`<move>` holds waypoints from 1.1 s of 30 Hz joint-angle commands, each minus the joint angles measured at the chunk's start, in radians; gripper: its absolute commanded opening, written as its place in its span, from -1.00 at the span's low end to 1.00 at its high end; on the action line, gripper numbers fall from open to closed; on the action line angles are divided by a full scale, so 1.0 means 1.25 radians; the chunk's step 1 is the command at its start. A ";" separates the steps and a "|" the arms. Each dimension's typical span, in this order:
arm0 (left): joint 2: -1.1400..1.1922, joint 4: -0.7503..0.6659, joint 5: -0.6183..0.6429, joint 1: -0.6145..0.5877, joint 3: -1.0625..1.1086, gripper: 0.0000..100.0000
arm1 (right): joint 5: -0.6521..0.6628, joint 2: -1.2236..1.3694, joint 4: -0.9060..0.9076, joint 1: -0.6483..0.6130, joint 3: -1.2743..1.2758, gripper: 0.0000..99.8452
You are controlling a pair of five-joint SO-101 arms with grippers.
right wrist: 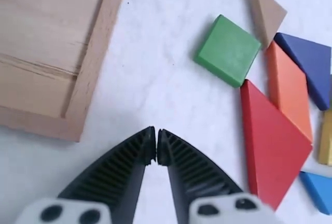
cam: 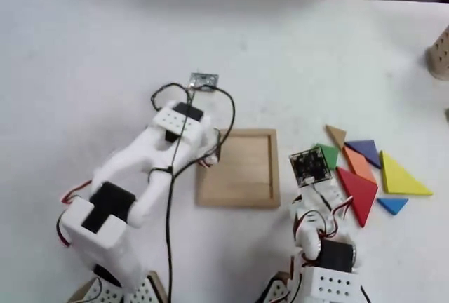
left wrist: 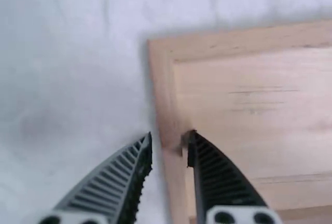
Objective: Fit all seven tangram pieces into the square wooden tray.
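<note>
The white table point(cam: 84, 50) is lit brightly and evenly from above in the high view, while the room behind it, along the top edge of the frame, is left dark. Only soft, faint shadows are cast: a thin one along the lower rim of the square wooden tray point(cam: 236, 202) and a pale one beneath the left arm point(cam: 133, 170) at lower left. In the left wrist view the table is rendered dimmer, with a narrow shadow along the tray's outer rim. In the right wrist view the light is bright, and the side face of the green square point(right wrist: 227, 50) is left darker than its top.
</note>
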 commanded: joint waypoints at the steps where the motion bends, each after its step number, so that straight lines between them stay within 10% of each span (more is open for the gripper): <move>1: 0.021 0.009 -0.022 -0.003 -0.021 -0.68 | 0.012 -0.010 0.002 0.003 0.006 -0.96; 33: 0.017 -0.093 -0.020 -0.193 -0.108 -0.94 | 0.012 -0.010 0.002 0.003 0.006 -0.96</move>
